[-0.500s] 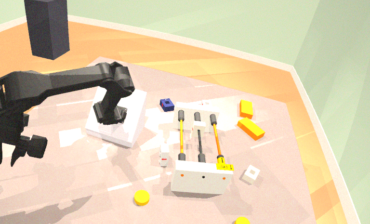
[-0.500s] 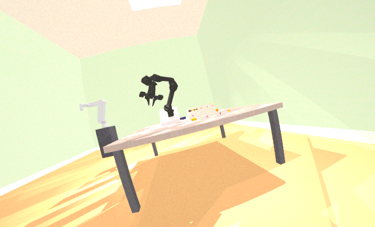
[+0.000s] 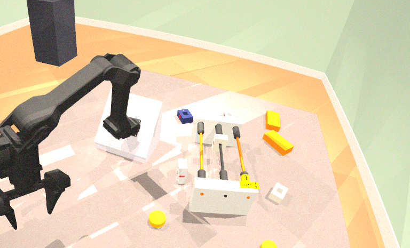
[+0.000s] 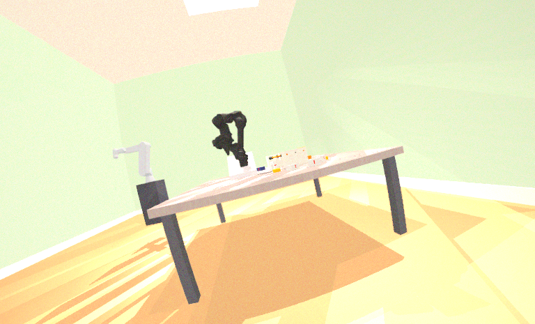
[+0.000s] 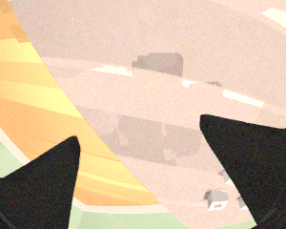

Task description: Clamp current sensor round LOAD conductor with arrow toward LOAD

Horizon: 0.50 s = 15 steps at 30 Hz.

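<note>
While gripper (image 3: pixel 32 221) (image 5: pixel 139 132) hangs wide open w/ nothing held, LOAD conductor (image 3: pixel 240 154) well off beyond it has no sensor; grab, clamp, latch, release all left.

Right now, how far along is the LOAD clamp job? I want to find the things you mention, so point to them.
Done: nothing visible; the orange cable (image 3: pixel 239 154) at the yellow LOAD marker (image 3: pixel 249 184) has no sensor round it.
In hand: nothing; the black jaws (image 3: pixel 32 221) are open, away from the cables.
Left: pick up, clamp with arrow toward LOAD, latch, release. The white block with a red arrow (image 3: pixel 181 169) may be the sensor; can't confirm it's split.
</note>
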### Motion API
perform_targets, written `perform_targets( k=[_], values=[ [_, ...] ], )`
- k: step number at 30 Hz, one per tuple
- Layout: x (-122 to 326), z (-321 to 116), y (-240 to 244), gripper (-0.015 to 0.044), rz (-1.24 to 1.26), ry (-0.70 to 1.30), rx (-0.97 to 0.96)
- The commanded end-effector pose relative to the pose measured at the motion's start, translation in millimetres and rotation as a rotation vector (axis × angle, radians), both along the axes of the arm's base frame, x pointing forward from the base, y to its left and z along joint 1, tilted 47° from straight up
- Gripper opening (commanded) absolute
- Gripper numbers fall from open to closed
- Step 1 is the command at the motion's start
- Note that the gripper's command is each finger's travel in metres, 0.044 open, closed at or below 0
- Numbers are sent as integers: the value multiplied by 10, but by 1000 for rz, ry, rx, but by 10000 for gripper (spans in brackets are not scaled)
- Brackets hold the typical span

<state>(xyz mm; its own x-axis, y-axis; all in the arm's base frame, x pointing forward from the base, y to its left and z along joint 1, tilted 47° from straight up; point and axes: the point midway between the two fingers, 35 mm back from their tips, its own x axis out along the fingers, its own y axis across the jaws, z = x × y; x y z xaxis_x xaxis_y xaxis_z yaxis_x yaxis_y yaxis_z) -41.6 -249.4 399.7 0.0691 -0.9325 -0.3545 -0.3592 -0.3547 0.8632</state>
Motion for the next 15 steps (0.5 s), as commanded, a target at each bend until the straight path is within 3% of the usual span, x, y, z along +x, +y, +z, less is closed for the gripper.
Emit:
perform_targets(
  k=[1,8,15],
  values=[
    [423,-81,-151,440,221,207,-65],
    [1224,-176,-196,440,557,507,-243],
    [2032,-253,58,440,837,747,-491]
  ],
)
